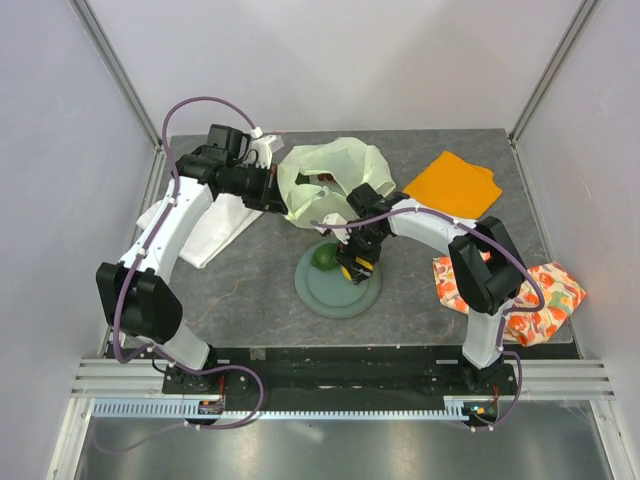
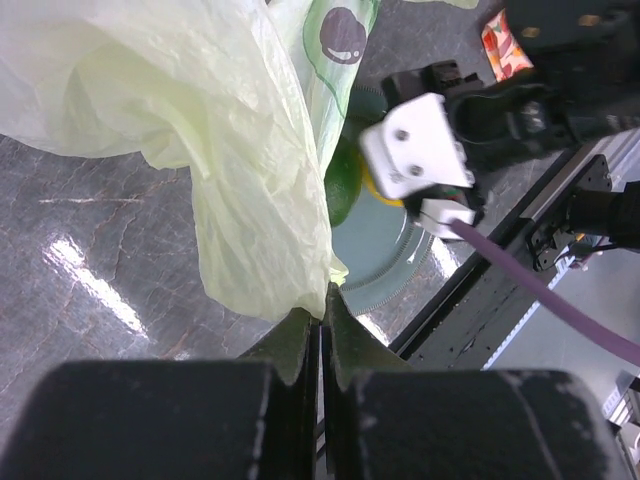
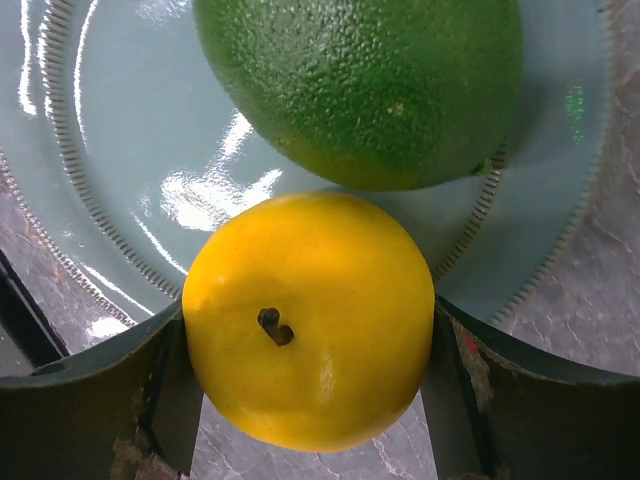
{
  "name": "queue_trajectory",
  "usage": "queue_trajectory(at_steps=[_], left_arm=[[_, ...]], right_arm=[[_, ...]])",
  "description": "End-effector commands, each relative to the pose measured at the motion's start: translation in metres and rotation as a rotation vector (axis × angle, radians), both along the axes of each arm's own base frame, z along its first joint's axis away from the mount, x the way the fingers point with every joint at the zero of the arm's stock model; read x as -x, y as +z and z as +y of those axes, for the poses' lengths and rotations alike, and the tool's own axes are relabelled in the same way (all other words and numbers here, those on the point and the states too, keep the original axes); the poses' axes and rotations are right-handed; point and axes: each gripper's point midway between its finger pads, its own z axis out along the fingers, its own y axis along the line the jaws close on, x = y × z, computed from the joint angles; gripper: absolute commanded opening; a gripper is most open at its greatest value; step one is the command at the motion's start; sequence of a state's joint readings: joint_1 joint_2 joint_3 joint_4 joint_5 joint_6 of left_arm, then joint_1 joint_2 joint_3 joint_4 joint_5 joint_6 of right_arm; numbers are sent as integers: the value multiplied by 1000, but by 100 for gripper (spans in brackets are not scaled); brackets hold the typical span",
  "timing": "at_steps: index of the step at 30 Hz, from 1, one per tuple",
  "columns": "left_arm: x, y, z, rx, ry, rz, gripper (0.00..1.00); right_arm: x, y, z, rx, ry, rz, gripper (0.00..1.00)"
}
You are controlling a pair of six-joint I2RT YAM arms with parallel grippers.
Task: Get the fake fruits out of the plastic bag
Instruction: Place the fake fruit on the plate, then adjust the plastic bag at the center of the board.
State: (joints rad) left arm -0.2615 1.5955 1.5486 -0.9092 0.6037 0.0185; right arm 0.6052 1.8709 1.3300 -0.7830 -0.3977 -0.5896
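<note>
The pale yellow-green plastic bag [image 1: 330, 180] lies crumpled at the back of the table, with a dark maroon fruit [image 1: 326, 181] showing inside. My left gripper [image 1: 276, 192] is shut on the bag's edge [image 2: 270, 240] and holds it up. My right gripper [image 1: 352, 268] is shut on the yellow-orange citrus [image 3: 310, 320] over the right side of the grey-green plate [image 1: 340, 282]. A green fruit [image 3: 365, 85] sits on the plate right beside the citrus; it also shows in the top view [image 1: 324, 257]. The other fruits are hidden.
A white folded cloth [image 1: 215, 222] lies at the left under my left arm. A plain orange cloth [image 1: 455, 185] lies at the back right. A fruit-print orange cloth [image 1: 530, 295] lies at the right, by my right arm's base.
</note>
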Motion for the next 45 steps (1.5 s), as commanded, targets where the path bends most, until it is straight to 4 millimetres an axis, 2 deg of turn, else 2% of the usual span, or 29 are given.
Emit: queue_trajectory(at_steps=[1,2,3,4,7,9,10,11,12,13,15,16,18,19,21,24,26,27,28,29,30,32,33,35,36,39,41,44,45], left_arm=[[4,13,-1,26,-22,-46,2],[4,14,-2,30,-24,-48,2],[5,13,-2,30,-25,-46,2],[6,13,-2,33,-30,-43,2],[9,11,-3,39,-37,-33,2],[10,9,-4,41,-39,-24,2],[11,7,-4,44,-42,-16,2],[13,6,-4,46,-41,-9,1],[14,4,-4,45,-42,-2,2],[17,-1,-3,42,-38,18,2],[21,-4,-2,39,-32,33,2],[24,-9,-1,35,-31,51,1],[30,-10,1,30,-31,63,2],[33,-10,1,31,-32,65,2],[38,-11,2,32,-29,73,2],[48,-14,4,33,-30,82,2],[56,-19,7,28,-31,96,2],[58,-20,7,26,-30,102,2],[62,-21,9,23,-30,103,2],[63,-22,9,22,-31,102,2],[64,-23,10,19,-28,105,2],[64,-21,11,14,-28,93,2],[66,-22,12,13,-27,96,2],[68,-24,13,7,-28,100,2],[70,-26,14,1,-26,107,2],[73,-33,19,-24,-22,116,2],[75,-37,23,-48,-12,126,2],[70,-46,35,-123,26,115,2],[70,-50,40,-151,32,119,2]], right_arm=[[-25,5,13,-33,24,-65,59],[-26,7,16,-41,24,-66,65],[-27,8,17,-48,24,-65,78],[-28,12,18,-55,28,-73,98],[-30,24,19,-72,25,-98,98],[-28,33,12,-61,16,-98,98],[-31,48,11,-77,11,-119,98],[-25,55,4,-68,6,-95,98],[-27,66,-2,-86,-11,-88,98],[-32,87,-4,-111,-20,-117,98],[-29,106,-17,-113,-41,-92,98],[-34,130,-14,-154,-39,-125,98],[-31,149,-14,-181,-50,-121,98],[-36,167,-7,-223,-51,-148,98],[-41,183,3,-274,-85,-149,98],[-62,201,26,-372,-119,-157,95],[-86,196,42,-416,-189,-160,90],[-92,192,48,-421,-210,-156,82],[-102,179,56,-419,-237,-134,78],[-111,176,64,-432,-239,-148,71],[-117,161,75,-423,-232,-127,68],[-123,146,86,-415,-219,-114,61],[-129,131,96,-391,-216,-109,60],[-134,117,105,-364,-220,-108,58],[-143,104,110,-330,-239,-120,58],[-166,85,109,-255,-341,-165,58],[-173,79,106,-228,-372,-180,59],[-166,74,90,-165,-372,-201,59],[-156,66,76,-115,-381,-196,59]])
